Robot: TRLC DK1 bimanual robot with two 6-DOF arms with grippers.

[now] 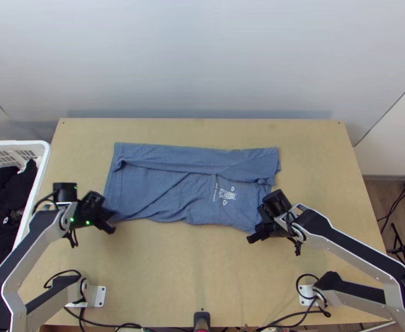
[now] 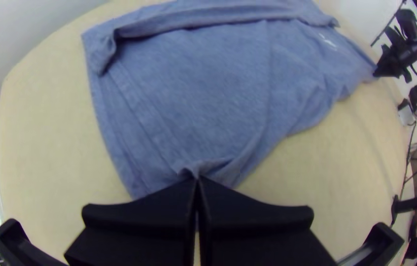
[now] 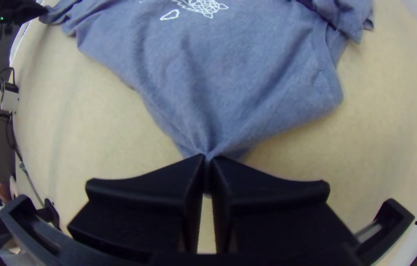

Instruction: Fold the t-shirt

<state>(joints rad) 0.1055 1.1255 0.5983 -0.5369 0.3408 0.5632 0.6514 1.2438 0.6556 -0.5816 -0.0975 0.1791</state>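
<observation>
Both the left tool (image 1: 110, 222) and right tool (image 1: 255, 232) clamp the near edge of the blue t-shirt (image 1: 164, 191) lying on the surface (image 1: 175, 265), partly hiding the pinched cloth. Cut off by the top view's edge, a white basket (image 1: 46, 152) holds black clothes (image 1: 19, 191), individually indistinct.
</observation>
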